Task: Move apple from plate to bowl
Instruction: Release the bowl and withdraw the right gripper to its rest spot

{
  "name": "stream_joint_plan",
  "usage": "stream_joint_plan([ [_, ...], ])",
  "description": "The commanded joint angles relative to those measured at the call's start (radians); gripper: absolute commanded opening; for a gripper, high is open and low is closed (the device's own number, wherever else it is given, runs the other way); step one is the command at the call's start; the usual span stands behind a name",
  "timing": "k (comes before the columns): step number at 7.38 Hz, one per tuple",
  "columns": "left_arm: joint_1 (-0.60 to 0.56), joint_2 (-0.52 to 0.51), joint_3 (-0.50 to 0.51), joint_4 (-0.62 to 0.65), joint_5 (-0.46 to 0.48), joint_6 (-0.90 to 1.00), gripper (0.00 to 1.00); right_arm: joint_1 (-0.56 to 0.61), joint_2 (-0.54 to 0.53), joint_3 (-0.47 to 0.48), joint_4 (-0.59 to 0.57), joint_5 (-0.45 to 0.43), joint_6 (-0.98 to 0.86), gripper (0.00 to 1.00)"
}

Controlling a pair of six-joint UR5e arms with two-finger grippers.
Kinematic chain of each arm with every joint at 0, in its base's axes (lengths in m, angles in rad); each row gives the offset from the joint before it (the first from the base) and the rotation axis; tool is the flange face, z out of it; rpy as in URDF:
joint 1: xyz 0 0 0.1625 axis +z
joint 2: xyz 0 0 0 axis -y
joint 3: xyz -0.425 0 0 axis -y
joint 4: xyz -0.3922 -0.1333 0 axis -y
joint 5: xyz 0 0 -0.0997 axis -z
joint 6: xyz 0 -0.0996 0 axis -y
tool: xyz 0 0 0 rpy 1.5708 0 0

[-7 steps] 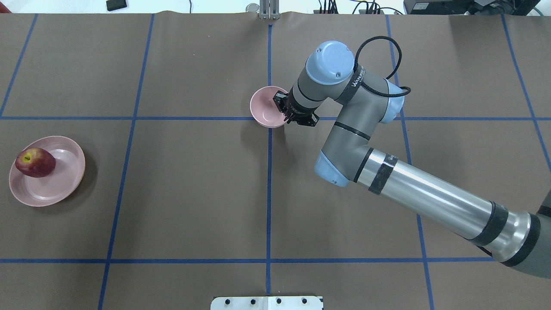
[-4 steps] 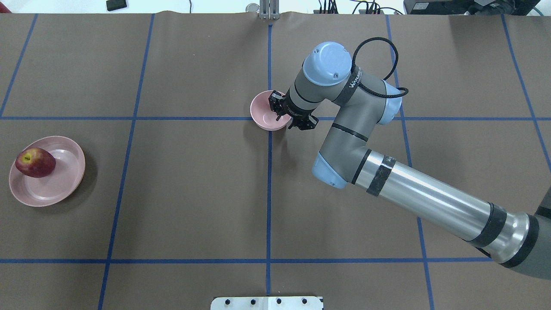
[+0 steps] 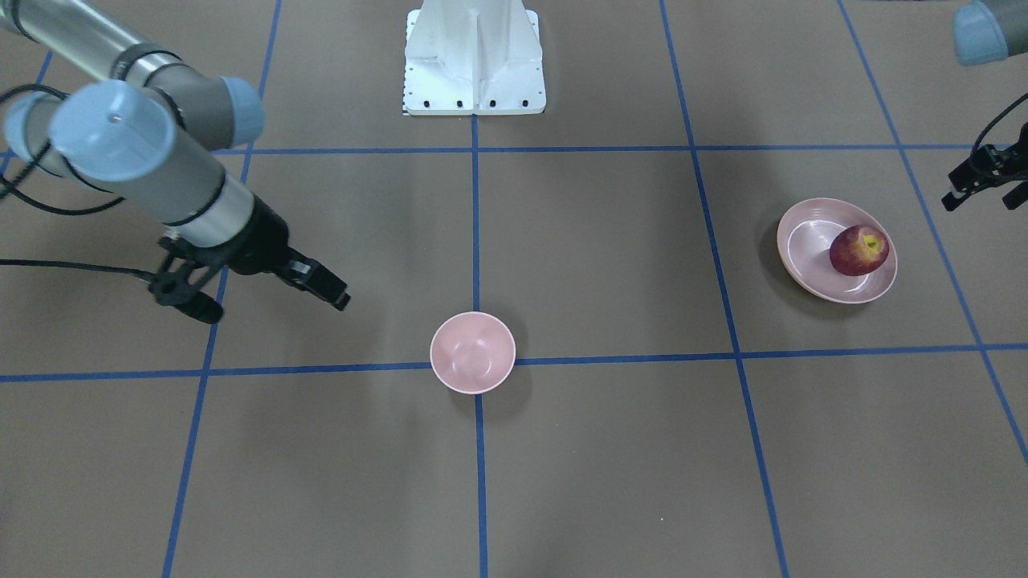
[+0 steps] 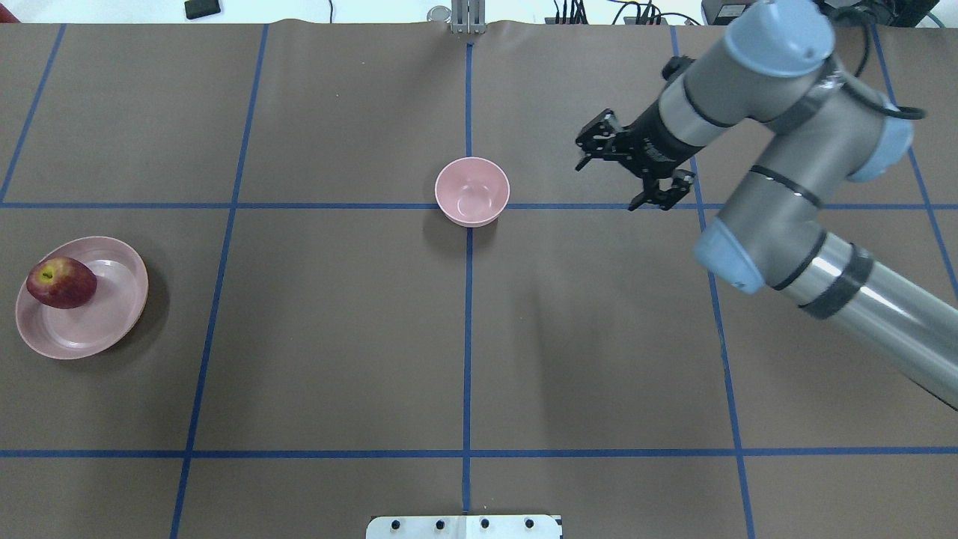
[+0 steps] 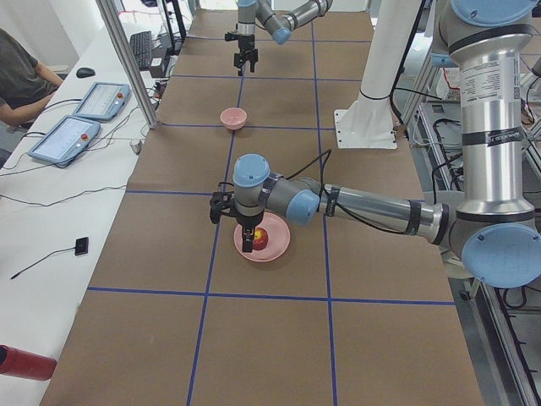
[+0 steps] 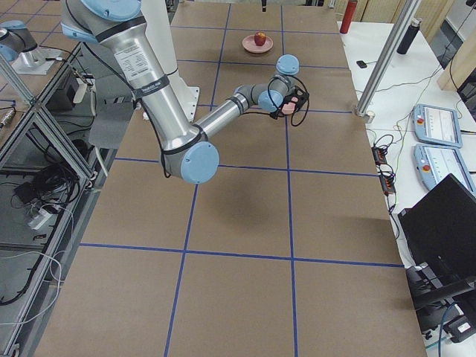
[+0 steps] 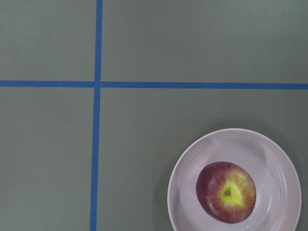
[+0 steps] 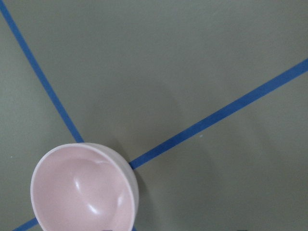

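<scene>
The dark red apple (image 4: 61, 282) lies on the left part of the shallow pink plate (image 4: 105, 322) at the table's left end; it also shows in the left wrist view (image 7: 226, 191). The small deep pink bowl (image 4: 472, 191) stands empty at the table's middle, also in the right wrist view (image 8: 82, 192). My right gripper (image 4: 606, 187) is open and empty, raised well to the right of the bowl. My left gripper (image 3: 980, 205) hangs open and empty beside the plate (image 3: 811, 273), out of the overhead view.
Brown table cover with a blue tape grid. A white mounting base (image 3: 474, 60) sits at the robot's side of the table. Operator tablets (image 5: 76, 118) lie beside the far edge.
My right gripper has left the bowl's right rim and moved up and far to the right. The bowl, plate and apple have stayed in place.
</scene>
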Motion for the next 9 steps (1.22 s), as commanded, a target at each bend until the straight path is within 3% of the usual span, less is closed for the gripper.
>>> stream_joint_plan([
  [1, 0.081, -0.039, 0.014, -0.023, 0.017, -0.048, 0.98, 0.202, -0.327, 0.145, 0.000, 0.138, -0.415, 1.00],
  [4, 0.140, -0.050, 0.044, -0.031, 0.019, -0.050, 0.98, 0.306, -0.504, 0.127, -0.003, 0.133, -0.746, 1.00],
  [5, 0.142, -0.047, 0.071, -0.031, 0.019, -0.048, 0.98, 0.308, -0.514, 0.122, -0.004, 0.116, -0.790, 1.00],
  [7, 0.154, -0.082, 0.167, -0.107, 0.017, -0.051, 0.98, 0.303, -0.553, 0.106, -0.009, -0.008, -0.946, 1.00],
  [9, 0.174, -0.082, 0.166, -0.118, 0.016, -0.054, 0.98, 0.299, -0.543, 0.089, -0.015, -0.010, -0.953, 1.00],
])
